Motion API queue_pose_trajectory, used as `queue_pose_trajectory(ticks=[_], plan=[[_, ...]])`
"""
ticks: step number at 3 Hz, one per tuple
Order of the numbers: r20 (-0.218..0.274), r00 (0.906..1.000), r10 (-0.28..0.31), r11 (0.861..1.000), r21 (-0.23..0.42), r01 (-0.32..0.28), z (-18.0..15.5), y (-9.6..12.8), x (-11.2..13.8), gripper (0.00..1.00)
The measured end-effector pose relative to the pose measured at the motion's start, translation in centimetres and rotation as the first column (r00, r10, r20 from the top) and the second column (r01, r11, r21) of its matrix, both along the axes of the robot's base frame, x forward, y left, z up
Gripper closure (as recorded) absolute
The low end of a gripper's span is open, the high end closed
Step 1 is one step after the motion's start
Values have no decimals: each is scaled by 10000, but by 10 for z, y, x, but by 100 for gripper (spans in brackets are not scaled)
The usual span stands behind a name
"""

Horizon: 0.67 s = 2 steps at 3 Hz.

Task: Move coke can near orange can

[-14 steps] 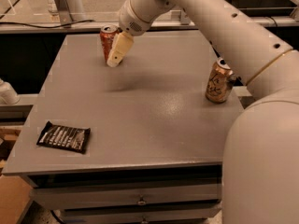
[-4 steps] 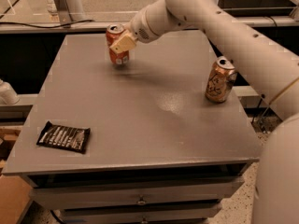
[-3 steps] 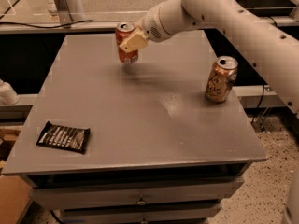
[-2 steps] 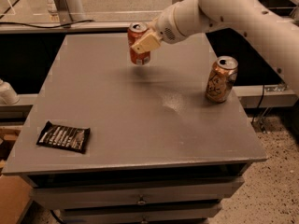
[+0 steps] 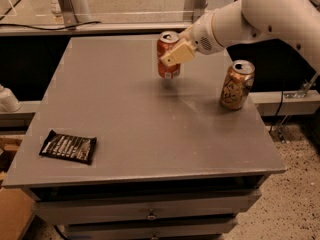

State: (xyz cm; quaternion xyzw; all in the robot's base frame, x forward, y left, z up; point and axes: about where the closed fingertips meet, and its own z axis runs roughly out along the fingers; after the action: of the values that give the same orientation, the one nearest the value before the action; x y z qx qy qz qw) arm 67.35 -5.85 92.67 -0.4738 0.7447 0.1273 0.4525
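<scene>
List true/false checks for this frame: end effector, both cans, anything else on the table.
1. The end effector is shut on the coke can. True.
2. The coke can touches the orange can. False: they are apart, with bare table between them.
3. The orange can lies on its side. False: it stands upright near the table's right edge.
4. A dark snack packet lies near the table's front left corner. True.

tabletop [image 5: 150, 129]: grey, flat
orange can [image 5: 236, 85]: upright, far right, by the edge
black packet [image 5: 68, 147]: lying flat, near left
gripper [image 5: 171, 57]: above far middle, clamping coke can [image 5: 163, 48]
</scene>
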Motion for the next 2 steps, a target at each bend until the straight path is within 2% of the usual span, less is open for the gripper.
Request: queue_pose_trajectory(ticks=[2], plan=[[49, 9998, -175, 9997, -177, 176, -2, -25, -19, 100]])
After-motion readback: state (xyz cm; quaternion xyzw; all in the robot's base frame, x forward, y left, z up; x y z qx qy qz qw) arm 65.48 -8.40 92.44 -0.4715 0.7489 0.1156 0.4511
